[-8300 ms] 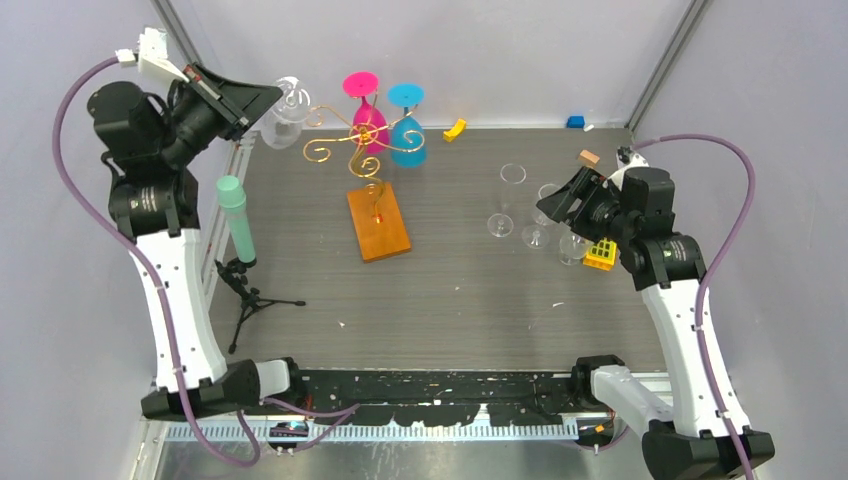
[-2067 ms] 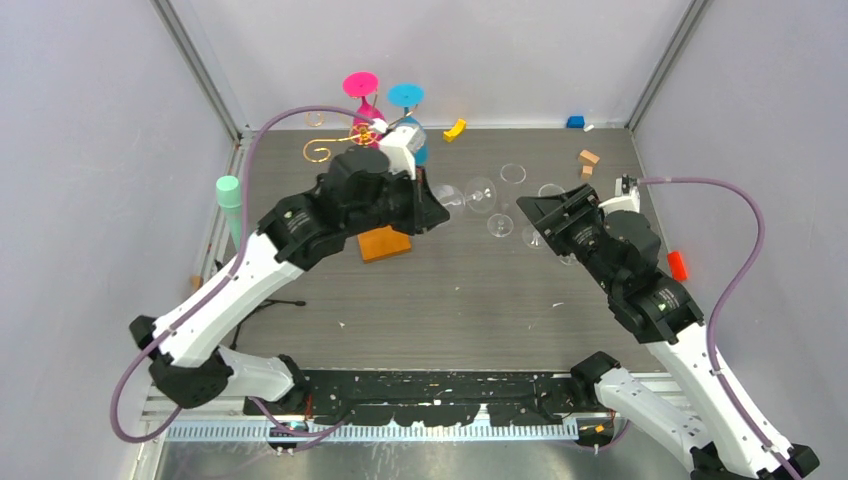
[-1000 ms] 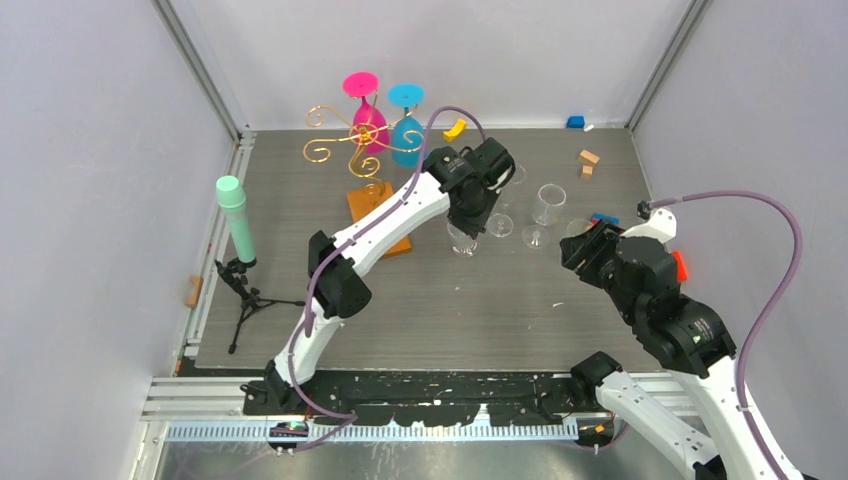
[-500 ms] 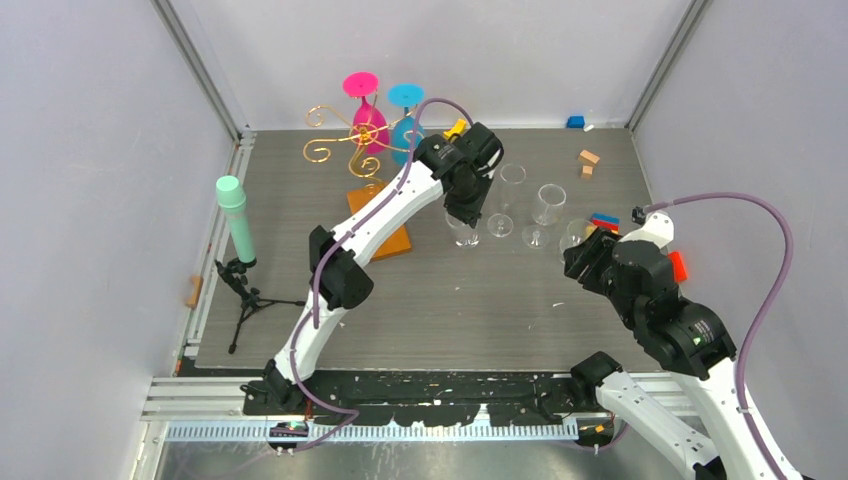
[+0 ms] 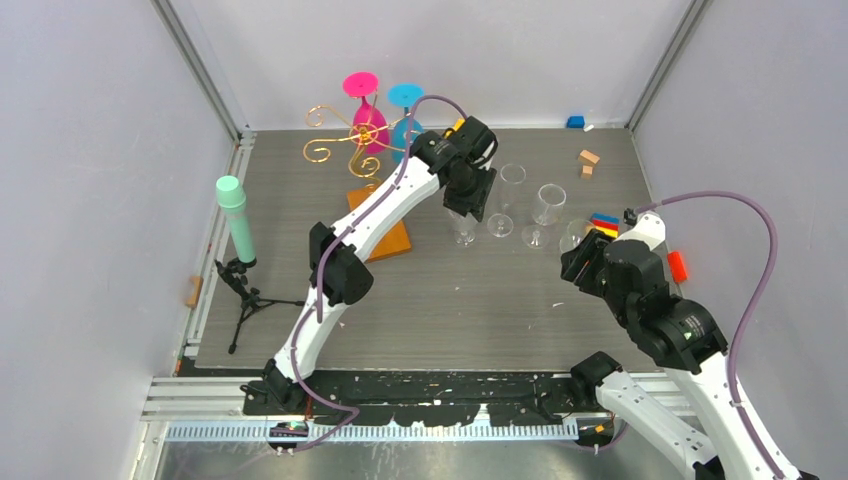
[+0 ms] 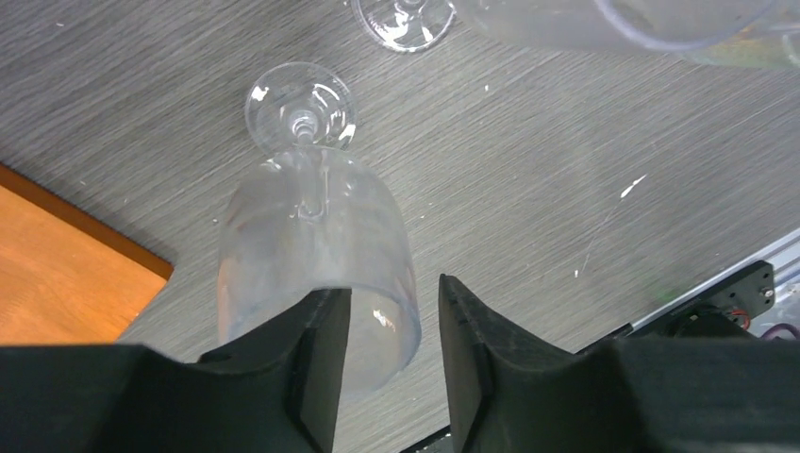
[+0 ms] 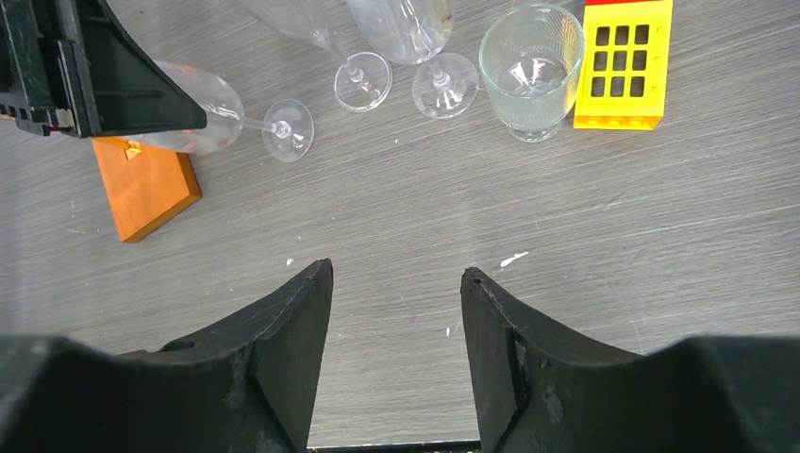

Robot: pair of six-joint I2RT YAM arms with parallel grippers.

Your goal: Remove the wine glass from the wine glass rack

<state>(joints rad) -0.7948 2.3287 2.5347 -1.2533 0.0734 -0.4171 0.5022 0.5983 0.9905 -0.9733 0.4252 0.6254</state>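
Observation:
The gold wire wine glass rack (image 5: 345, 140) stands at the back on its orange base (image 5: 396, 240). A pink glass (image 5: 366, 112) and a blue glass (image 5: 405, 125) hang on it. A clear wine glass (image 5: 462, 232) stands upright on the table right of the base. My left gripper (image 5: 470, 198) is right above it. In the left wrist view the left gripper (image 6: 394, 283) is open, with the glass's rim (image 6: 401, 311) loose between the fingers and its foot (image 6: 300, 102) on the table. My right gripper (image 7: 396, 274) is open and empty over the front right table (image 5: 580, 262).
A tall flute (image 5: 510, 188), another stemmed glass (image 5: 545, 208) and a tumbler (image 5: 574, 236) stand right of the placed glass, with a coloured brick (image 5: 603, 222) beside them. A green cylinder on a tripod (image 5: 235, 215) stands at the left. Small blocks (image 5: 588, 158) lie at the back right.
The left arm carried the clear glass from the rack's left side to the middle of the table. Its fingers have come down and opened. The right arm drew back toward the front.

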